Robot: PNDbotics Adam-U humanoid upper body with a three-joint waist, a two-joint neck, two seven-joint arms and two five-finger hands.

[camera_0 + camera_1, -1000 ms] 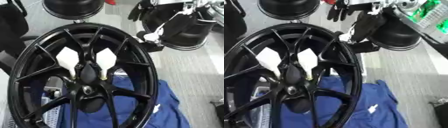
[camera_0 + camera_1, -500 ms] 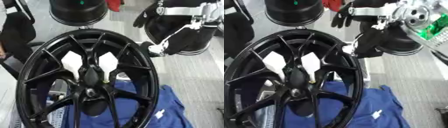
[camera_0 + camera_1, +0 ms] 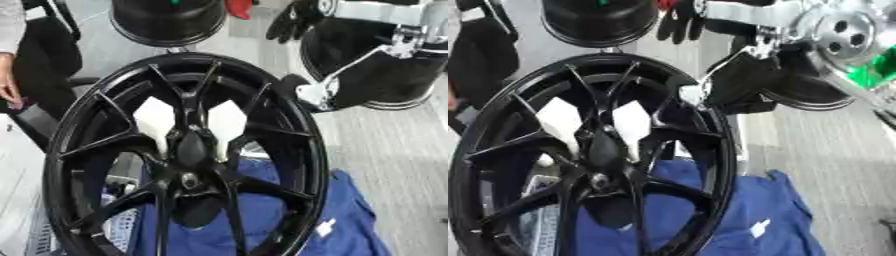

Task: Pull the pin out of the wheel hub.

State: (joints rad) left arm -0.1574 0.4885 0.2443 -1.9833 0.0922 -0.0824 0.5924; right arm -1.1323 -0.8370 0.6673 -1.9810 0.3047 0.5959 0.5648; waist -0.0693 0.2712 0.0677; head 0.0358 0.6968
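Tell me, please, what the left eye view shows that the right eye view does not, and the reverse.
Only the left eye view shows a person's bare hand at the left edge. Only the right eye view shows a silver disc with holes and something green at the upper right. Both show the black wheel, the blue cloth under it, and a black robot hand hanging at the top.

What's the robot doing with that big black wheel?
A big black spoked wheel rim lies face up over a blue cloth. The robot's right hand reaches in from the upper right and hovers above the rim's outer edge. It is supposed to pull a pin out of the hub in the middle, but no hand is at the hub, and I can't make out the pin. The left hand isn't visible.
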